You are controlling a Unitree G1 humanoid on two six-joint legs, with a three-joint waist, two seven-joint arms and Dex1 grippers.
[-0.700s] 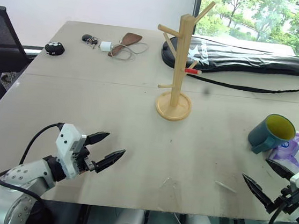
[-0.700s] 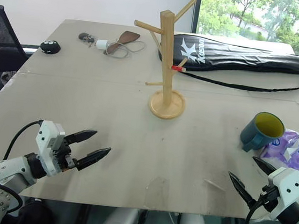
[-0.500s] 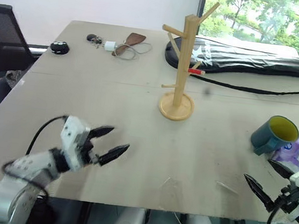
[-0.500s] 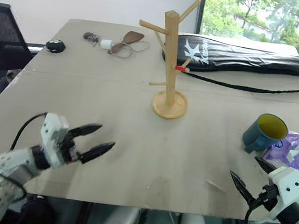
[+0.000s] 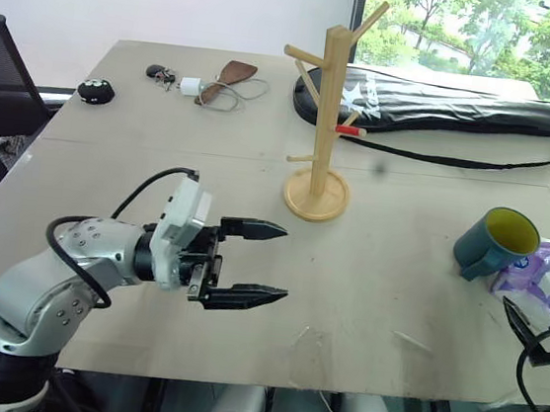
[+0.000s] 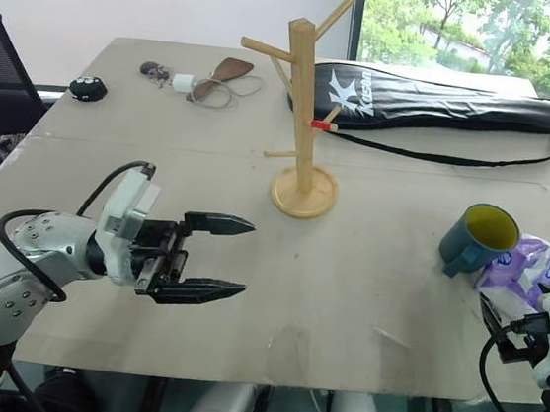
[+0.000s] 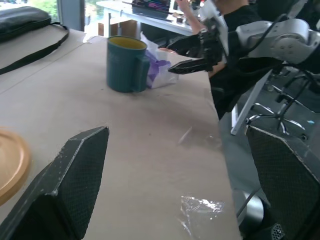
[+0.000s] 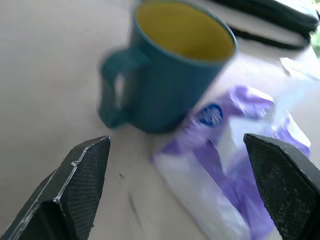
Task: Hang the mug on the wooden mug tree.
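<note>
upright teal mug (image 5: 495,242) with yellow inside, handle toward table (image 5: 159,173) centre

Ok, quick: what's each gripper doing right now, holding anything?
Left gripper: open, holding nothing, above the table.
Right gripper: open, holding nothing, facing the mug.

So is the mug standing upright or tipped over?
Upright. The mug stands on the table, yellow inside facing up, beside the purple packet.
</note>
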